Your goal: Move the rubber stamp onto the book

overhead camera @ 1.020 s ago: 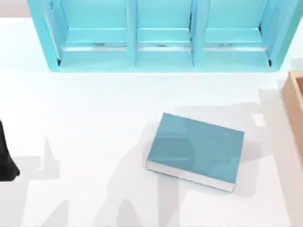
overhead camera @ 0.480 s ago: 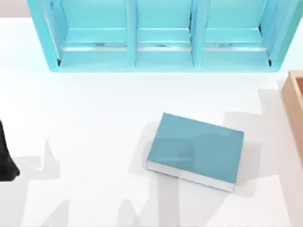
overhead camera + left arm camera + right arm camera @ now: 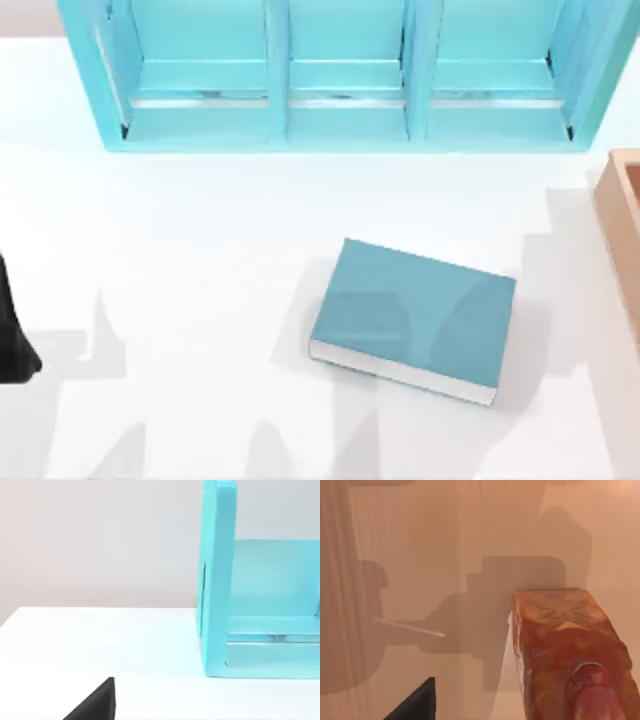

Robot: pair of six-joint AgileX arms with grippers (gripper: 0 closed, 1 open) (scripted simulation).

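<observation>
Nearing small reddish-brown rubber stamp (image 3: 570,655) on tan surface, low right in right wrist view. Next: grasping, carrying to teal-blue hardcover book (image 3: 412,318), centre-right.

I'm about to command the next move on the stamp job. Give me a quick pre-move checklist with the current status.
1. Book lies flat with a bare cover: ok.
2. Rubber stamp located, close under the right claw, above a tan surface: ok.
3. Firm hold on the rubber stamp: not yet.
4. Left arm parked at the table's left edge, away from the book: ok.
5. Shelf unit stands apart from the book: ok.
</observation>
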